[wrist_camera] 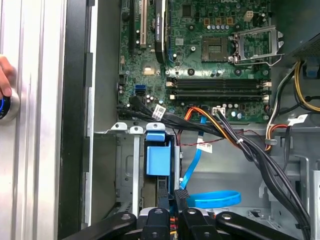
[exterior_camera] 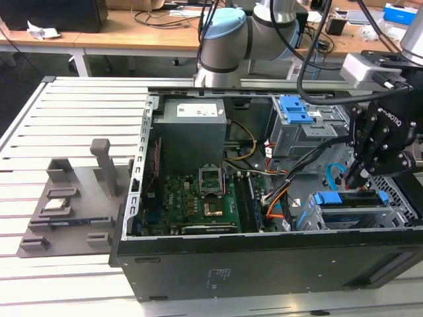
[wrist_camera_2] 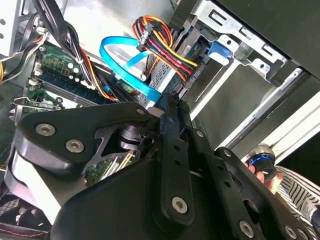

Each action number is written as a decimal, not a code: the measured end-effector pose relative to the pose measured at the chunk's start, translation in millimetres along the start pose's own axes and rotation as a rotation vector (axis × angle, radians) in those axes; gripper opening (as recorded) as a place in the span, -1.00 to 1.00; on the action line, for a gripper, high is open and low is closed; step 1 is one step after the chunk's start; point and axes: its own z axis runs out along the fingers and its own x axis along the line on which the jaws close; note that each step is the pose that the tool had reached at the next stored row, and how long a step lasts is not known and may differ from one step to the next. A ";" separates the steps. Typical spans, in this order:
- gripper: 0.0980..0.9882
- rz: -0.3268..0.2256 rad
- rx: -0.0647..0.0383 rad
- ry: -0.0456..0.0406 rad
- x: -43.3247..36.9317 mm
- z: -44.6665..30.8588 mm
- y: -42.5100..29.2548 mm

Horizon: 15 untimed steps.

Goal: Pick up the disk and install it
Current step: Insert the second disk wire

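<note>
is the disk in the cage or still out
In: the disk sits in the cage with the claw at its dark middle.

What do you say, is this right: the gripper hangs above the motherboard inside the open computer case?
Not quite. In the exterior view the gripper hangs above the drive cage at the exterior view's right end of the open computer case; the motherboard lies further to the exterior view's left.

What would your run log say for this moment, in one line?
gripper: at the drive cage | disk: sitting in cage, under gripper | computer case: open
</note>
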 end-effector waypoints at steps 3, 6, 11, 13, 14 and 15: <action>-0.86 0.000 0.000 -0.0001 0.1 2.2 -0.6; -0.86 0.000 0.000 0.0003 0.8 4.3 -1.1; -0.86 0.000 0.000 0.0001 2.2 8.6 -3.1; -0.86 0.000 0.000 -0.0002 2.6 9.9 -3.9; -0.86 0.000 0.000 0.0000 2.9 10.3 -4.5; -0.86 0.000 0.000 0.0002 3.0 10.5 -4.8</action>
